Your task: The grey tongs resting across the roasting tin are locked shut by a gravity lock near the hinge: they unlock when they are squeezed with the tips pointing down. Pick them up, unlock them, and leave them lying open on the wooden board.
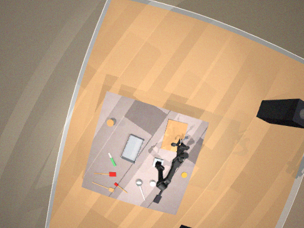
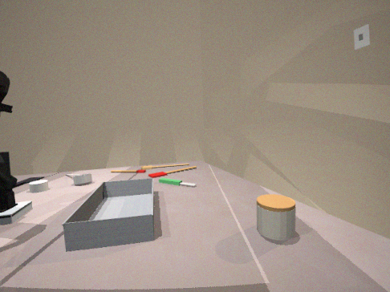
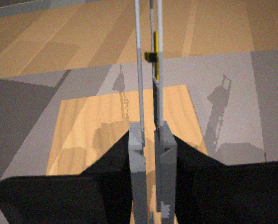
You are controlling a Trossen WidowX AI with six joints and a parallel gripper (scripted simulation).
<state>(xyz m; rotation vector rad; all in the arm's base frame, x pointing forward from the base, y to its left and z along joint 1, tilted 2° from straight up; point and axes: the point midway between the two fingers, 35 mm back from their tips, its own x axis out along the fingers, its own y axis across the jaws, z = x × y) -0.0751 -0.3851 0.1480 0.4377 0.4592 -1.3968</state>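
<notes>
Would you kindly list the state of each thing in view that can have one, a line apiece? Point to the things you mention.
Gripper [image 1: 181, 141] [image 3: 146, 134]: shut on the tongs.
Tongs [image 3: 160, 65]: held off the table, arms close together; lock state cannot be told.
Roasting tin [image 1: 122, 156] [image 2: 110, 232]: upright, open-topped, no tongs across it.
Wooden board [image 1: 170, 134] [image 3: 80, 120]: lying flat.
Canister [image 1: 110, 122] [image 2: 276, 221]: upright, lid on.
Green-handled utensil [image 1: 112, 161] [image 2: 170, 181]: lying down.
</notes>
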